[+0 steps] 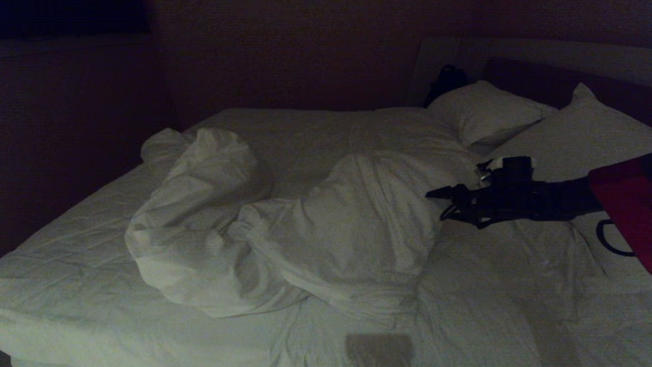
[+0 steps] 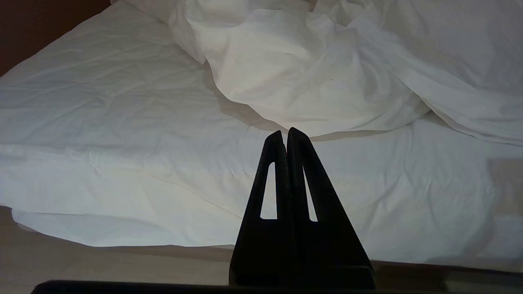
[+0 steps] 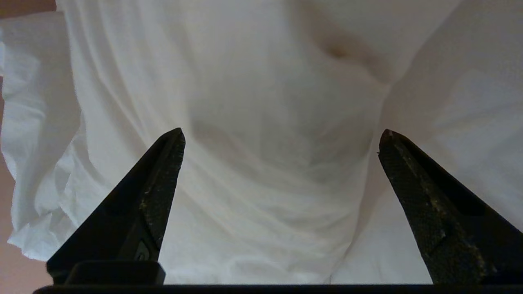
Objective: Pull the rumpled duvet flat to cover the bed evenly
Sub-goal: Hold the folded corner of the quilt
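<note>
The white duvet [image 1: 285,224] lies bunched in a puffy, twisted heap across the middle of the bed [image 1: 66,265], leaving the creased sheet bare around it. My right gripper [image 1: 437,204] reaches in from the right, level above the mattress, its tips right at the heap's right flank. In the right wrist view the duvet's folds [image 3: 269,163] fill the space ahead of the right gripper [image 3: 282,136], which stands wide open with nothing between its fingers. My left gripper [image 2: 284,132] is shut and empty, held low by the bed's near edge, with the duvet [image 2: 310,77] lying beyond it.
Two white pillows [image 1: 484,114] [image 1: 575,135] rest at the head of the bed, far right, against the dark headboard [image 1: 530,76]. A dark object [image 1: 445,81] sits behind the pillows. Dark walls close in the left and back. A red panel [image 1: 624,204] sits on my right arm.
</note>
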Robot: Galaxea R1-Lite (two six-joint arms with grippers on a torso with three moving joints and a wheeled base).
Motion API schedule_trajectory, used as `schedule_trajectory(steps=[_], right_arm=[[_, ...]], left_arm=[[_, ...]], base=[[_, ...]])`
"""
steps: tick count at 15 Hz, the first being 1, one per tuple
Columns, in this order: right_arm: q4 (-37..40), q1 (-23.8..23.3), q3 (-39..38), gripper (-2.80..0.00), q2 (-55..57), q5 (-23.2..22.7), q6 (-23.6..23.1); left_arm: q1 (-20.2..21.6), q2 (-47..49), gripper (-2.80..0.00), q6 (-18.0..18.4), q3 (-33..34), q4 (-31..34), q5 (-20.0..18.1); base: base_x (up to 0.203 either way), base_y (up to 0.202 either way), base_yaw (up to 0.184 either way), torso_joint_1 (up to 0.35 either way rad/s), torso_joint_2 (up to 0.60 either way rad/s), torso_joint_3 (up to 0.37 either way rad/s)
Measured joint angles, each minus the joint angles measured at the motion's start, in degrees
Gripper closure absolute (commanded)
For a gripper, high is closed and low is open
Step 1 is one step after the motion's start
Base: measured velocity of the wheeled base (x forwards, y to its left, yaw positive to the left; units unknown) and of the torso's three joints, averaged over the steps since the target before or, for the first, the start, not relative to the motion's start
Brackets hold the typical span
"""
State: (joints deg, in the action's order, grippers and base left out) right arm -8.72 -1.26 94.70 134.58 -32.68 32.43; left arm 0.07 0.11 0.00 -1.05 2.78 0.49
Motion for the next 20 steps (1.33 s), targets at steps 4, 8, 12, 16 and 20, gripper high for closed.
schedule_trajectory(steps=[4,8,12,16,20], right_arm=[[0.3,0.9,2.1,-2.80,2.0,0.0,2.5],[0.3,2.5,2.1,-2.80,2.8,0.9,3.9],[0.3,3.3,2.1,-2.80,3.1,1.1,4.0],[0.3,3.5,2.0,-2.80,3.2,1.1,4.2],[0.3,3.5,1.7,-2.80,3.1,1.0,4.1]], left_arm=[[0.0,0.0,0.00,0.0,0.0,0.0,0.0],[0.0,0.0,0.00,0.0,0.0,0.0,0.0],[0.0,0.0,0.00,0.0,0.0,0.0,0.0],[0.0,0.0,0.00,0.0,0.0,0.0,0.0],[0.0,0.0,0.00,0.0,0.0,0.0,0.0]], base=[[0.000,0.000,0.000,0.000,0.00,0.000],[0.000,0.000,0.000,0.000,0.00,0.000],[0.000,0.000,0.000,0.000,0.00,0.000],[0.000,0.000,0.000,0.000,0.00,0.000],[0.000,0.000,0.000,0.000,0.00,0.000]])
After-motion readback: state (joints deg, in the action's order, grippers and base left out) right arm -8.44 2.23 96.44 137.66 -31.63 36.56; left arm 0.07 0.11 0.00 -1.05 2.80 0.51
